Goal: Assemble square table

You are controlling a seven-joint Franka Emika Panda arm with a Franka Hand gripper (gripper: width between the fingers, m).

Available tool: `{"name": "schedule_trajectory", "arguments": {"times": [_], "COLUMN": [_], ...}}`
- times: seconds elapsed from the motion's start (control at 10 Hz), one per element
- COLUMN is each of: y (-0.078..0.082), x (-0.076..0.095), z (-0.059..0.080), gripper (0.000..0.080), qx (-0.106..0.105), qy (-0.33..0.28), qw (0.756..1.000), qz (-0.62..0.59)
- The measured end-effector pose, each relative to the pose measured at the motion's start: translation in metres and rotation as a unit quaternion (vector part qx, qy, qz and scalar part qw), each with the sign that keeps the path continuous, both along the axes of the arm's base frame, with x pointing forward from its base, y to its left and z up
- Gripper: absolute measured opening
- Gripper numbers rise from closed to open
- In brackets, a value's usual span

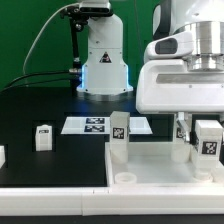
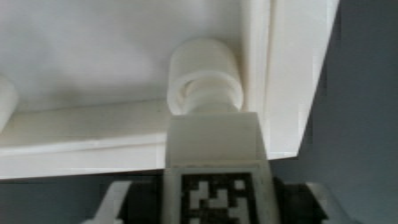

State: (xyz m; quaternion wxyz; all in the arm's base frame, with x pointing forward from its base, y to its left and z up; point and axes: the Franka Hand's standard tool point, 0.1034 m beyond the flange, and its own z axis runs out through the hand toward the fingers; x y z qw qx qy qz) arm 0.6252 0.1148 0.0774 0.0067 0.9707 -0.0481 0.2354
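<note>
Exterior view low, facing robot base [image 1: 104,62]; wrist view close along leg [image 2: 217,150]; shared: square top [image 1: 160,168].

Four legs [image 1: 43,137] [image 1: 119,135] [image 1: 208,140] [image 1: 2,155]; one table top [image 1: 160,160]; one marker board [image 1: 80,125].

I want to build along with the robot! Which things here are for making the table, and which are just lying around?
For the table:
square top
leg standing at its corner
held leg, pinched by the gripper
loose leg

Just lying about:
marker board
white rail
</note>
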Motion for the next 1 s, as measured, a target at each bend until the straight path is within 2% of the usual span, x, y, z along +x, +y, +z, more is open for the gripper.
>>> {"name": "schedule_trajectory", "arguments": {"times": [0.4, 0.7, 1.0], "y": [-0.001, -0.001, -0.001], "x": [-0.008, -0.003, -0.004], "z": [-0.011, -0.012, -0.013], "gripper": [0.0282, 0.0282, 0.0282], "qx": [-0.005, -0.008, -0.008], "qy": [0.000, -0.023, -0.019], "qw": [1.000, 1.000, 1.000], "qz": [0.002, 0.005, 0.006]}}
